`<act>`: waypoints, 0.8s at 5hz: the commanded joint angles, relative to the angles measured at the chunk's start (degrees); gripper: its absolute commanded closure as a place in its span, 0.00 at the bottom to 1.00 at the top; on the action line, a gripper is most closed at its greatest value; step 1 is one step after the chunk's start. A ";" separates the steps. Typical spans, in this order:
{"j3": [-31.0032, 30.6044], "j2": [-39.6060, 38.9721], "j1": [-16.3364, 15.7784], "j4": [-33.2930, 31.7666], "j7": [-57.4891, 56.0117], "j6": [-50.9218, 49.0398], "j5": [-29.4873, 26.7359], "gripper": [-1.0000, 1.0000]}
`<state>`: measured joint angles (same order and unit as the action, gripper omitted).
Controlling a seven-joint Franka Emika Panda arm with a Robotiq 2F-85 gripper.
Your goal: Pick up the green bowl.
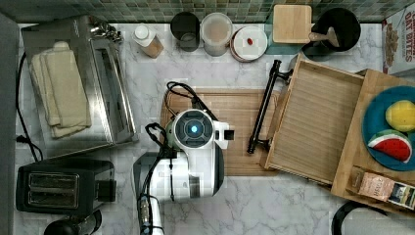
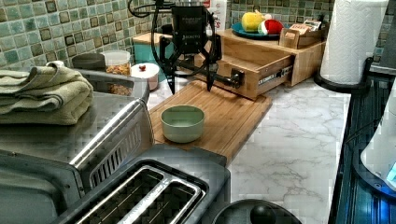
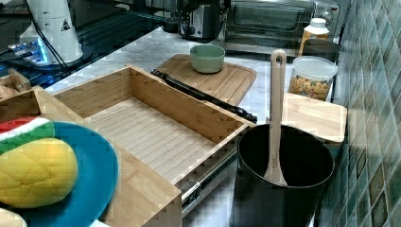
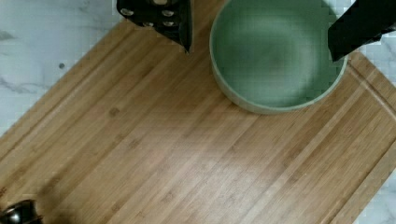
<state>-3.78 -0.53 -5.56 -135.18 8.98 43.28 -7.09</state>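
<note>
The tool [image 2: 190, 86] hangs wide open above the board [image 2: 233, 112], with the bowl [image 2: 182, 123] on the board at about 6 o'clock from it in the left view, so next it likely must drop over the rim and squeeze.

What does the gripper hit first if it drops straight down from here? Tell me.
Probably the green bowl. The open gripper points down with its fingers spread about the bowl's width, so they may land on the rim or just outside it, on the cutting board. Depth is unclear.
</note>
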 commanded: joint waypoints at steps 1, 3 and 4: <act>-1.81 0.15 -1.85 -6.26 1.28 4.79 2.71 0.00; -2.50 -3.84 -2.17 -4.76 5.82 8.18 3.73 0.00; -2.31 -5.71 -1.69 -4.54 4.13 9.15 2.34 0.00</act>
<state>-4.66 -4.85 -5.85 -141.00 9.78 51.98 -3.71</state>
